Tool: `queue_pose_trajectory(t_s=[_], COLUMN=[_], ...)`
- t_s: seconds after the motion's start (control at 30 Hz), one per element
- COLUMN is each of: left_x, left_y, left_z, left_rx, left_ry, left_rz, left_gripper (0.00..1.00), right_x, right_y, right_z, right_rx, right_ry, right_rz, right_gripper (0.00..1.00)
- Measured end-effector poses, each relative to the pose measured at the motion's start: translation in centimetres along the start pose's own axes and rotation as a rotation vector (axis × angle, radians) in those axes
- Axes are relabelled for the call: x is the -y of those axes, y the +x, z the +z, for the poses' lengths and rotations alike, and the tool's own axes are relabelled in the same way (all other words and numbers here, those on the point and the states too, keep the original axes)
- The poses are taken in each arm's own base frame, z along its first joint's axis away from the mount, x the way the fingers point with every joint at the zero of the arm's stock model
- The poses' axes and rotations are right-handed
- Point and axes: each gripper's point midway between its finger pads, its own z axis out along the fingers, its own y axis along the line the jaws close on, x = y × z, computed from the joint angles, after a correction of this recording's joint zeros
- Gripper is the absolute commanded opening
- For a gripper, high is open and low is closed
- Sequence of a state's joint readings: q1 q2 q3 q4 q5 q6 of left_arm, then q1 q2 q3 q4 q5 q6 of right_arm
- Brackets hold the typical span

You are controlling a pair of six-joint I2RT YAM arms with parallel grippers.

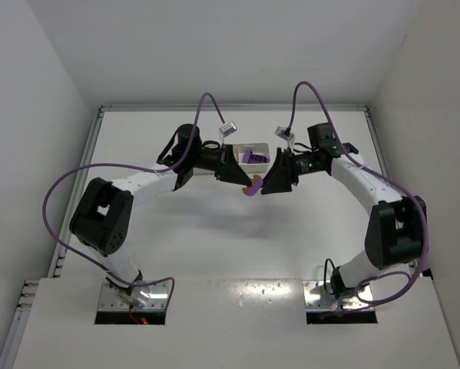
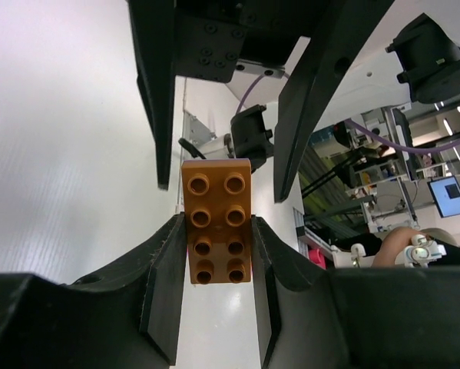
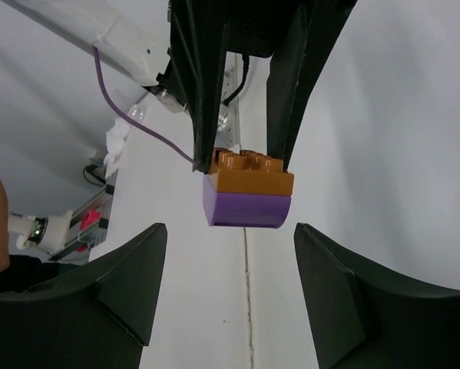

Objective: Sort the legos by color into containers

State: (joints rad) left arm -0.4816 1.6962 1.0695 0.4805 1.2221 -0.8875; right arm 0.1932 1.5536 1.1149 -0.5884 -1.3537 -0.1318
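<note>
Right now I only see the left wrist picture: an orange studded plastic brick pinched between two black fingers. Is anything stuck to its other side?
Observer: Yes. The right wrist view shows a purple plastic brick clipped flat under the orange studded plastic brick.
Visitor: Is there a box somewhere for purple ones?
Observer: The top view shows a white plastic tray further back, with purple bricks lying in the part of it that shows.
</note>
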Motion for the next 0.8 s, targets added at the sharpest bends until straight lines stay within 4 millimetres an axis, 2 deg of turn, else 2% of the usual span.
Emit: queue_pose_trajectory(t_s=[0.17, 0.27, 0.3, 0.37, 0.4, 0.47, 0.5, 0.6, 0.8], left_x=[0.5, 0.9, 1.0, 1.2, 1.1, 1.0, 1.0, 0.9, 0.5], left_y=[-0.1, -0.2, -0.2, -0.2, -0.2, -0.2, -0.2, -0.1, -0.5], left_z=[0.5, 0.9, 1.0, 1.3, 1.4, 1.4, 1.5, 1.5, 1.1], left_rx=[-0.001, -0.004, -0.005, -0.009, -0.007, -0.009, -0.01, -0.011, 0.001], left_ry=[0.012, 0.021, 0.024, 0.03, 0.028, 0.032, 0.034, 0.034, 0.024], left_rz=[0.003, 0.009, 0.013, 0.018, 0.02, 0.025, 0.029, 0.027, 0.025], left_gripper=[0.22, 0.22, 0.22, 0.22, 0.22, 0.22, 0.22, 0.18, 0.12], right_x=[0.1, 0.0, 0.1, 0.1, 0.0, -0.2, -0.2, -0.1, 0.0], right_y=[0.2, -0.1, -0.2, -0.4, -0.4, -0.4, -0.2, -0.1, 0.1], right_z=[0.7, 0.8, 0.8, 0.8, 0.8, 0.8, 0.8, 0.8, 0.8], right_rx=[-0.022, -0.024, -0.024, -0.024, -0.023, -0.025, -0.026, -0.026, -0.029], right_ry=[-0.011, -0.013, -0.014, -0.015, -0.019, -0.023, -0.025, -0.031, -0.031], right_rz=[0.003, -0.003, -0.007, -0.013, -0.01, 0.002, 0.013, 0.017, -0.007], right_gripper=[0.68, 0.6, 0.52, 0.45, 0.37, 0.28, 0.19, 0.1, 0.04])
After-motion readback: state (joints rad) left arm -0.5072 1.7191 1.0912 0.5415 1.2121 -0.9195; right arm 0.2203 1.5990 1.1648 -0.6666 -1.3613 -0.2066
